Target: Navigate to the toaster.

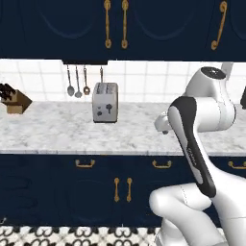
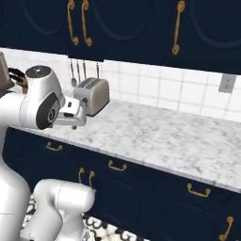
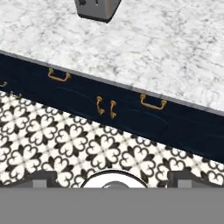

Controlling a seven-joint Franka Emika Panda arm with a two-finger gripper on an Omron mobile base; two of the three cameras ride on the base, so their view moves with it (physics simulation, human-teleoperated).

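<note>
The toaster (image 1: 105,102) stands upright on the marble tabletop (image 1: 57,134), close to the back edge by the white tiled wall, with its knobbed end turned toward the front edge. In the right base view the toaster (image 2: 92,96) sits toward the left end of the tabletop (image 2: 155,136), partly behind the arm's wrist. In the hand view only its lower end (image 3: 97,8) shows at the top, resting on the marble tabletop (image 3: 166,48) well back from the front edge.

Three utensils (image 1: 78,81) hang on the wall just left of the toaster, under the dark upper cabinets (image 1: 115,29). A wooden knife block (image 1: 14,100) stands near the back edge toward the tabletop's left end, well apart from the toaster. An outlet (image 2: 227,83) is set in the tiles at the right.

Below the front edge run navy drawers and doors with brass handles (image 1: 85,164), above a black-and-white patterned floor (image 3: 65,140).

The pincer (image 3: 112,179) hangs over the floor in front of the cabinets, its finger tips (image 3: 41,178) set wide apart with nothing between them, touching nothing.
</note>
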